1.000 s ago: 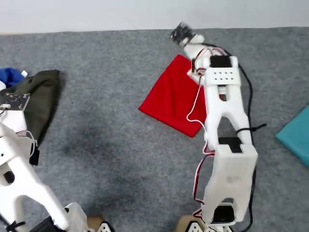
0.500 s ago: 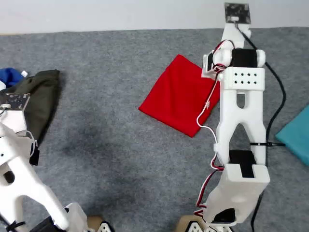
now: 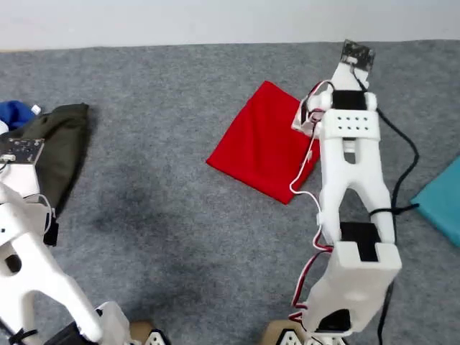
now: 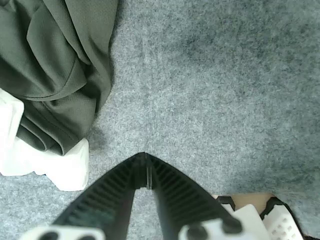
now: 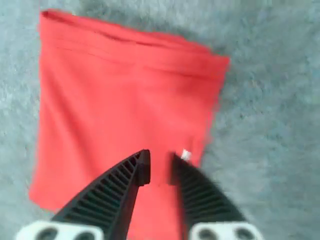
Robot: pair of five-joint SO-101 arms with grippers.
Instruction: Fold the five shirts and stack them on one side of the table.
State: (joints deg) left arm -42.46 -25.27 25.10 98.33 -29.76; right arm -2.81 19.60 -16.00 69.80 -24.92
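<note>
A folded red shirt lies flat on the grey table at the middle back. My right arm stands over its right edge. In the right wrist view my right gripper hangs just above the red shirt, its fingers parted by a narrow gap with nothing between them. At the far left a dark olive shirt lies crumpled, with a blue shirt behind it. My left gripper is shut and empty over bare carpet beside the olive shirt. A teal shirt lies at the right edge.
Something white pokes out from under the olive shirt. The grey carpet between the two arms is open room. A pale wall borders the table's far edge.
My right arm swung from the red shirt's far corner to the right, then drew back a little over the shirt's right edge. The shirt and the left arm stayed put.
</note>
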